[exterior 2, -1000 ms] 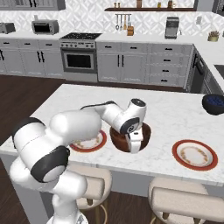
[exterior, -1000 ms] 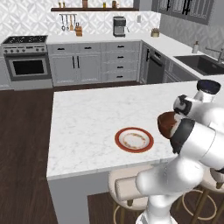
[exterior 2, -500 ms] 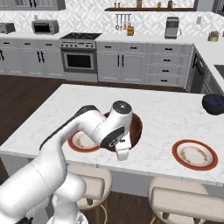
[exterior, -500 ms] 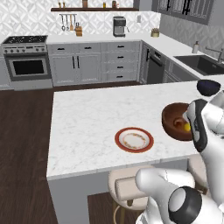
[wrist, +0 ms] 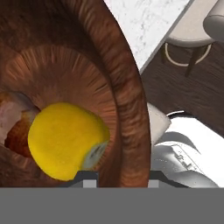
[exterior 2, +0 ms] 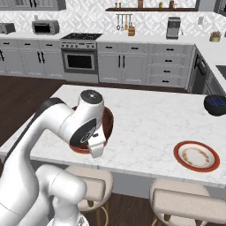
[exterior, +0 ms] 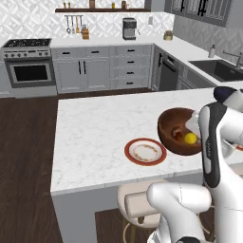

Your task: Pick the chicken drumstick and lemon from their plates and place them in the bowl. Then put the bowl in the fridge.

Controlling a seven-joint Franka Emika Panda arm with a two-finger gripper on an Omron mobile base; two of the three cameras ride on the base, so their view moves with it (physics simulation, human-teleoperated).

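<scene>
We see the white marble island counter (exterior: 95,137) running across both base views, and on it the large wooden bowl (exterior: 172,128), which sits tilted and seems lifted off the surface near the counter's front edge, beside a red-rimmed plate (exterior: 145,152) that now carries only crumbs or speckle. A second plate (exterior 2: 196,156) lies well apart toward the far end of the island, with the small dark blue bowl (exterior 2: 216,105) beyond it. Inside the wooden bowl we find the lemon (wrist: 65,140) resting at the bottom, touching the chicken drumstick (wrist: 13,118), whose brown meat pokes in at the left of the hand view. The gripper (wrist: 118,177) straddles the bowl's thick wall, one fingertip inside and one outside, nearly together and clamped on the rim. We judge that both foods are loaded and the step in hand is carrying the bowl toward the fridge. To do it well, we should level the bowl before travelling, since a rim pinch lets it swing and the round lemon could roll out over the low side. We should keep the pinch firm, move slowly, clear the stools (exterior 2: 185,198) below the counter edge, and turn the base gently so the load does not slosh.
</scene>
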